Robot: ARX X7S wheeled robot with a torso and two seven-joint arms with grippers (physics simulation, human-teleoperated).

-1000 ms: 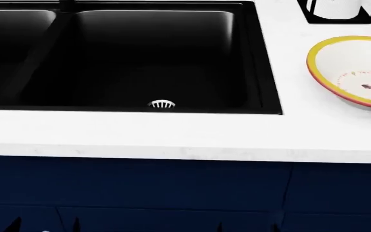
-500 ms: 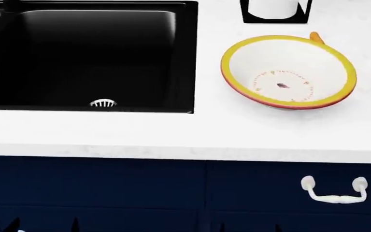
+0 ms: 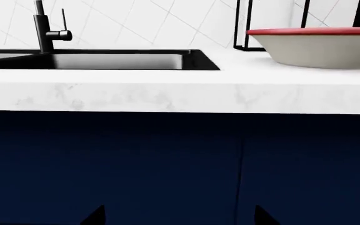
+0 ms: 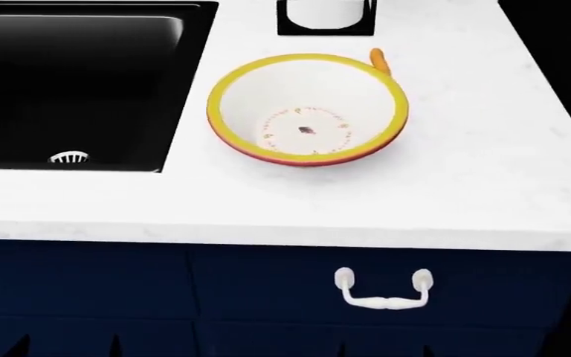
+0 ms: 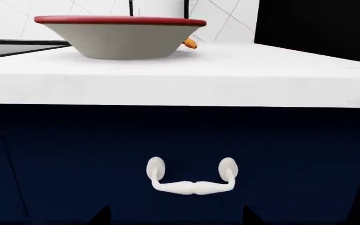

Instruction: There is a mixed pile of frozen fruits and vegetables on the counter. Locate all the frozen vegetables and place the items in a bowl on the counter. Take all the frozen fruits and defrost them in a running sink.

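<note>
Reach behind the wide yellow-rimmed white bowl (image 4: 308, 108) for the small orange carrot (image 4: 378, 60); jaws' state cannot be determined.

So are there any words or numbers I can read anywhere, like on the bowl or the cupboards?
None: no words, numbers or labels can be read in any view.
The bowl has small red marks in a ring and a dark speck inside, too small to tell if they are writing.
The counter, sink and drawer handle are blank.
</note>
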